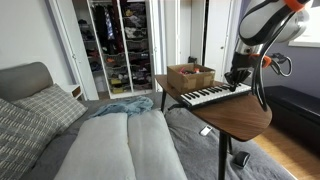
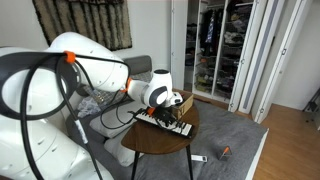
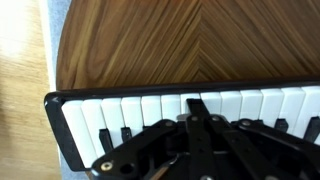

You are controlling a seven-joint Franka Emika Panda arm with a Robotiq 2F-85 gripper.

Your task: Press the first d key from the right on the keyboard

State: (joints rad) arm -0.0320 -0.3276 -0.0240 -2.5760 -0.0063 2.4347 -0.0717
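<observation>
The keyboard point(image 1: 212, 96) is slim with white and black keys in a dark casing, and lies across a round wooden table point(image 1: 245, 118). It also shows in an exterior view point(image 2: 166, 124) and in the wrist view point(image 3: 110, 115). My gripper point(image 1: 237, 80) is over the keyboard's end nearest the arm. In the wrist view the gripper point(image 3: 195, 101) is shut, its two fingers pressed together into one tip. The tip lies over a white key several keys in from the casing's end. I cannot tell whether it touches the key.
A brown cardboard box point(image 1: 190, 75) stands on the table right behind the keyboard, also visible in an exterior view point(image 2: 179, 100). A bed with grey pillows point(image 1: 40, 110) lies beside the table. An open closet point(image 1: 118, 45) is at the back.
</observation>
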